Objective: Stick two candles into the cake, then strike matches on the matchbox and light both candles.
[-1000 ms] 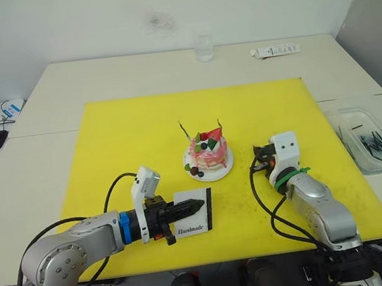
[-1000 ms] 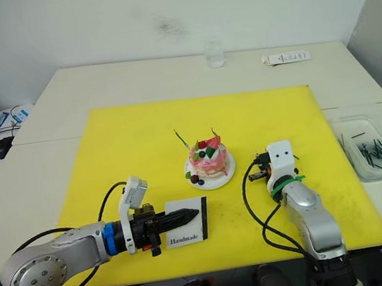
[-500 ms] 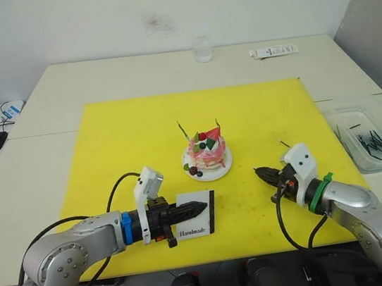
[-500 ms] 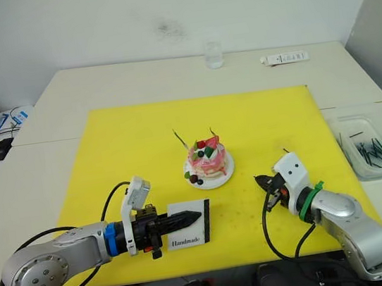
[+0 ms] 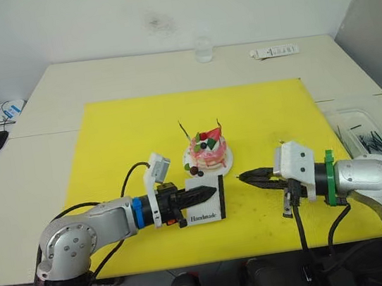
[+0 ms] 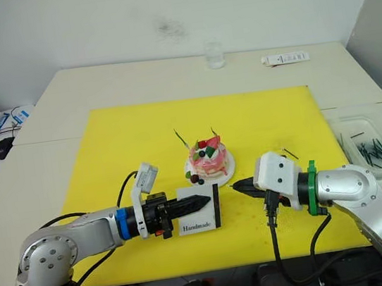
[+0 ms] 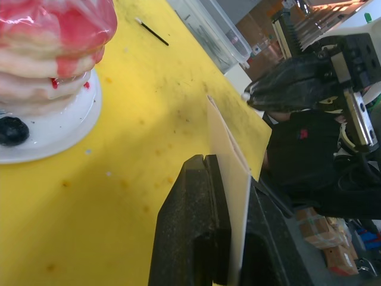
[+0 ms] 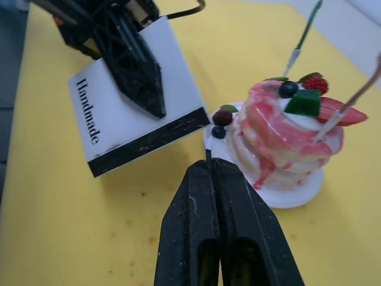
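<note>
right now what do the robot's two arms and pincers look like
Both arms are silver-grey metal with black cables looping from the wrists and a white camera block there. The left pincer follows a blue ring; the right pincer follows a green ring. Fingers are black and taper to points.

Glass (image 5: pixel 202 48) at table's (image 5: pixel 96 78) far edge; yellow mat (image 5: pixel 119 139); clear tray (image 5: pixel 348 121).
</note>
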Robot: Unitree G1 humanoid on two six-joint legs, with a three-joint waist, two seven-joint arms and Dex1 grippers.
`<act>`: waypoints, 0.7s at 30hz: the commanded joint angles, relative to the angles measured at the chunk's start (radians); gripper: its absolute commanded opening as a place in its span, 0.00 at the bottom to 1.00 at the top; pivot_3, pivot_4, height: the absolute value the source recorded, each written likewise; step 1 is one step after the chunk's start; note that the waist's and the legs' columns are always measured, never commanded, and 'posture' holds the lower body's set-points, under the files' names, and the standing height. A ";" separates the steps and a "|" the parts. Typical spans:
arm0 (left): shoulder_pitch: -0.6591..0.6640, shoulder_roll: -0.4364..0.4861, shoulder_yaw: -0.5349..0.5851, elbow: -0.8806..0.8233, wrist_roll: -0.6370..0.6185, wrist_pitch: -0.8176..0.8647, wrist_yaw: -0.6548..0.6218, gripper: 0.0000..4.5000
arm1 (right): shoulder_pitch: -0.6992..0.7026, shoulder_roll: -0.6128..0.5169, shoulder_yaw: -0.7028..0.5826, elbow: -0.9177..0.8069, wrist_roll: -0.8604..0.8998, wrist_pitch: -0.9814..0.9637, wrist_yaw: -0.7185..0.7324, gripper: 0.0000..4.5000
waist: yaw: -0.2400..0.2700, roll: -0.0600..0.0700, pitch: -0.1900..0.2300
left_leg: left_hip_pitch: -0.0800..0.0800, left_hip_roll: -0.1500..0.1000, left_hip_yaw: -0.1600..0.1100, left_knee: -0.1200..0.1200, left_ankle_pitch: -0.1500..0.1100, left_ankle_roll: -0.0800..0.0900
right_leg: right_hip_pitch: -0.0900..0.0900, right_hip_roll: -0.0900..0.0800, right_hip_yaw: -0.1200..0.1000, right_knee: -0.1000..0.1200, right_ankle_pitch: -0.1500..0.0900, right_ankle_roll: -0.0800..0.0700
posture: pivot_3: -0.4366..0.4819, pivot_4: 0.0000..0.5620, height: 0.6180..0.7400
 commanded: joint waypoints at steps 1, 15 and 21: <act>-0.019 -0.006 -0.004 -0.010 -0.016 -0.005 0.001 0.00 | -0.041 -0.002 0.045 -0.007 -0.039 -0.022 -0.004 0.00 | 0.000 0.000 0.000 | 0.000 0.000 0.000 0.000 0.000 0.000 | 0.000 0.000 0.000 0.000 0.000 0.000 | 0.48 0.27 1.00; -0.016 -0.018 -0.018 -0.005 0.026 -0.019 -0.017 0.00 | -0.094 0.046 0.124 0.070 -0.130 -0.085 -0.022 0.00 | 0.001 0.000 0.000 | 0.000 0.000 0.000 0.001 0.000 0.000 | 0.000 0.000 0.000 0.001 0.000 0.000 | 0.48 0.27 1.00; -0.018 -0.036 -0.018 -0.013 0.037 -0.029 -0.021 0.00 | -0.098 0.056 0.159 0.095 -0.163 -0.121 -0.003 0.00 | 0.001 0.000 0.000 | 0.000 0.000 0.000 0.001 0.000 -0.001 | 0.000 0.000 0.000 0.001 0.000 0.000 | 0.48 0.27 1.00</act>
